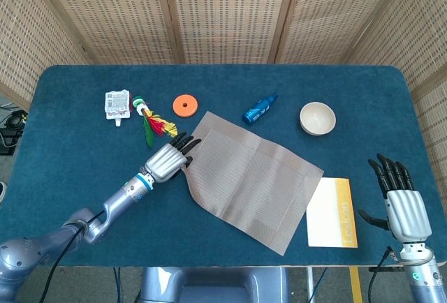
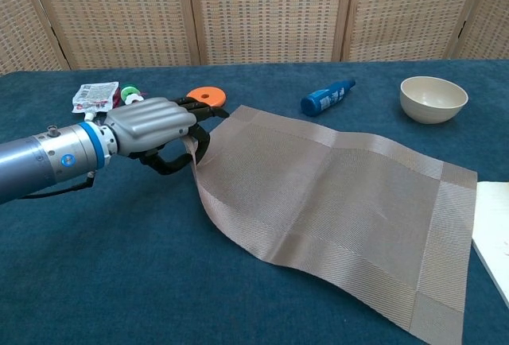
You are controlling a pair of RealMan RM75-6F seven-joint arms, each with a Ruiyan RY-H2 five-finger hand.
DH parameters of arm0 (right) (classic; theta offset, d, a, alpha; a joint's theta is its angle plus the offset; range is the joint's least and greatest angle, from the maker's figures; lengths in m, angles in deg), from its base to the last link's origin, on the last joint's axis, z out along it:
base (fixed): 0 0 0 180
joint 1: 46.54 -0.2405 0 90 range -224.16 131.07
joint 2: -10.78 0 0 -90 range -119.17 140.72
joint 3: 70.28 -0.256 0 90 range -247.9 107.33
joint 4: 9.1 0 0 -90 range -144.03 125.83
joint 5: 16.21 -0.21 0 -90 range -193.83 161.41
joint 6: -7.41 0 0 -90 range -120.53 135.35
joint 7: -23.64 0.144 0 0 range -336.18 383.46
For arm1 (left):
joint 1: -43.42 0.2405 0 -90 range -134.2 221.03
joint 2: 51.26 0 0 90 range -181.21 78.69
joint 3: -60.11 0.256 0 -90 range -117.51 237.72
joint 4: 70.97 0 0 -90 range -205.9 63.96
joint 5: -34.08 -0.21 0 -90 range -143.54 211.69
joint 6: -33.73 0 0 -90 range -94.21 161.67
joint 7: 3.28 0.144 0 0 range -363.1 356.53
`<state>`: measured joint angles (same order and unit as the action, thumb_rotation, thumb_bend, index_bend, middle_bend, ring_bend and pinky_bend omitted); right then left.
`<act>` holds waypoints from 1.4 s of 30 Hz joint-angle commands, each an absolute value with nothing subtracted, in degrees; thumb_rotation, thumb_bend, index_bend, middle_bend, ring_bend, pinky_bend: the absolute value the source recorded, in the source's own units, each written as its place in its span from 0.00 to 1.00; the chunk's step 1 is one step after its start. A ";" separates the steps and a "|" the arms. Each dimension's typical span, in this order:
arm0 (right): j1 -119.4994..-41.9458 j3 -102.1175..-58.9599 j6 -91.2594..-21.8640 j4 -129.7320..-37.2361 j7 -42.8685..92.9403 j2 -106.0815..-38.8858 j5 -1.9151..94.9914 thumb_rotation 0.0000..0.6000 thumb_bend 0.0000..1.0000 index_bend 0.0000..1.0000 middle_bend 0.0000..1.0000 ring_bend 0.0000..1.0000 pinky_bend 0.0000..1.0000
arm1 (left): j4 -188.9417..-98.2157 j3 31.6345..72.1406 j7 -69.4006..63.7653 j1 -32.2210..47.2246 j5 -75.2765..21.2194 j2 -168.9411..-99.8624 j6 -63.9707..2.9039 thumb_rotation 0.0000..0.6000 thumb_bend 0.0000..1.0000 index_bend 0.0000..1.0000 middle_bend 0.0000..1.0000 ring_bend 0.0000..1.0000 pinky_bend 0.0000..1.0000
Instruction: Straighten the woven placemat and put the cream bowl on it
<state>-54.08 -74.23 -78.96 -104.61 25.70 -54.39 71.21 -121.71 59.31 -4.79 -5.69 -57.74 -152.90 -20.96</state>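
The woven placemat (image 1: 251, 177) (image 2: 334, 202) lies askew across the middle of the blue table, its left edge lifted a little and rippled. My left hand (image 1: 167, 160) (image 2: 155, 130) pinches that left edge, fingers curled around it. The cream bowl (image 1: 318, 118) (image 2: 433, 98) stands upright at the back right, off the mat. My right hand (image 1: 404, 202) hovers near the table's front right corner with fingers spread and nothing in it; the chest view does not show it.
A blue bottle (image 1: 260, 109) (image 2: 327, 97) lies just behind the mat. An orange disc (image 1: 185, 105) (image 2: 205, 94), a colourful toy (image 1: 155, 123) and a white pouch (image 1: 116, 104) (image 2: 95, 95) sit at the back left. A yellow-and-white booklet (image 1: 332, 212) lies by the mat's right corner.
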 commanded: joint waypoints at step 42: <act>-53.05 -74.40 -79.82 -105.89 24.98 -53.79 72.99 1.00 0.00 0.11 0.00 0.00 0.00 | -173.63 68.14 33.03 2.37 -43.13 -129.02 -13.95 1.00 0.58 0.81 0.00 0.00 0.00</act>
<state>-53.05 -74.41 -79.82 -105.89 24.99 -53.79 72.99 -173.61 68.12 33.00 2.34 -43.17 -129.02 -13.93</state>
